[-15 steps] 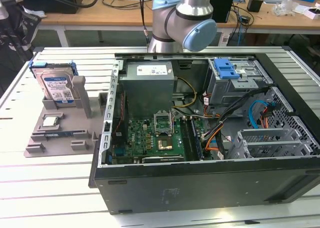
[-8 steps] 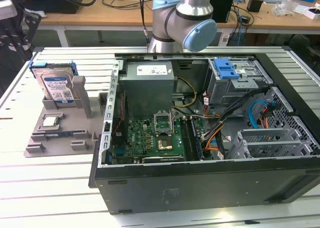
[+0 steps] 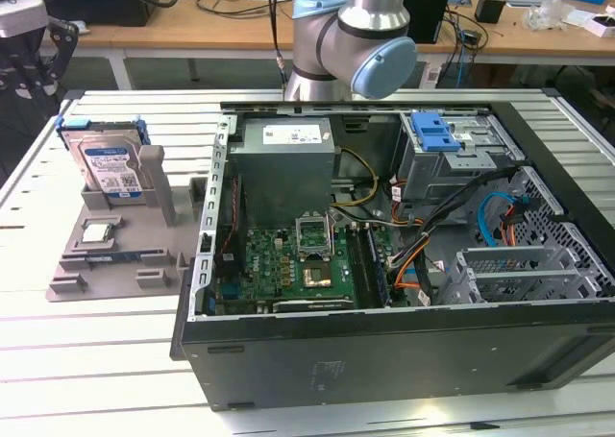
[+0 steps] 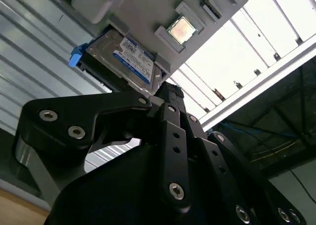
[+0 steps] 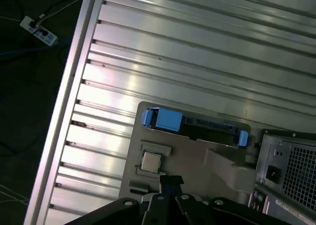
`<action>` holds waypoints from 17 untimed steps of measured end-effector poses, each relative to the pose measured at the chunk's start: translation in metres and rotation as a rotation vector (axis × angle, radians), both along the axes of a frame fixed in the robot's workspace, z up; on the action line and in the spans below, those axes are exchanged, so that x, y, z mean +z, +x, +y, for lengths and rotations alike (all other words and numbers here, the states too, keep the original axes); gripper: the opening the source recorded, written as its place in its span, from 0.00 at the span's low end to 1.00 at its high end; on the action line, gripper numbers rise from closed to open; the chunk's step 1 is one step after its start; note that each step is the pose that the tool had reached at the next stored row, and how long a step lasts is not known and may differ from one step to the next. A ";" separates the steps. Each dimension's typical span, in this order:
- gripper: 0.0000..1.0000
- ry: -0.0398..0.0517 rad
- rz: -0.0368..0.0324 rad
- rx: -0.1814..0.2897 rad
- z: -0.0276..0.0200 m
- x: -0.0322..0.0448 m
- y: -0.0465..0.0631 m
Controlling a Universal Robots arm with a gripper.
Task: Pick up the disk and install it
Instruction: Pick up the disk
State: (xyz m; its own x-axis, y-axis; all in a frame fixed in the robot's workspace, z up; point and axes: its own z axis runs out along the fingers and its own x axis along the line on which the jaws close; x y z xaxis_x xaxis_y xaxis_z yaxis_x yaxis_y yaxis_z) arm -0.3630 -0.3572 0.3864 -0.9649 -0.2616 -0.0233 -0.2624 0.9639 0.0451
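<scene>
The disk (image 3: 110, 166) is a silver-grey drive with a blue-and-white label in a blue carrier frame. It stands tilted in a grey holder (image 3: 106, 264) on the table, at the exterior view's left. In the second wrist view the disk (image 4: 131, 57) lies just past my gripper (image 4: 164, 94), whose black fingers meet at the tips with nothing between them. The first wrist view shows the disk (image 5: 197, 127) edge-on beyond my gripper (image 5: 165, 181), with a gap to it. In the exterior view my gripper (image 3: 24, 77) hangs at the far upper left, clear of the disk.
An open computer case (image 3: 384, 331) takes up the middle and right of the slatted table. Inside are a grey power supply (image 3: 283, 158) and a metal cage with a blue bracket (image 3: 434, 130). A small square chip (image 3: 96, 232) rests in the holder in front of the disk.
</scene>
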 end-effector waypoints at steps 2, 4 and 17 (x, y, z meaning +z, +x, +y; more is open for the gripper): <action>0.11 -0.0001 0.0000 0.053 0.0000 0.0000 0.000; 0.11 -0.0001 0.0000 0.079 0.0000 0.0000 0.000; 0.11 0.0000 0.0000 0.282 0.0000 0.0000 0.000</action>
State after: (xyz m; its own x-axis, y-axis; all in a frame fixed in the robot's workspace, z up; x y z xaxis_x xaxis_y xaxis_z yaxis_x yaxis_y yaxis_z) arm -0.3630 -0.3571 0.3864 -0.8540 -0.5197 -0.0233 -0.5202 0.8528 0.0451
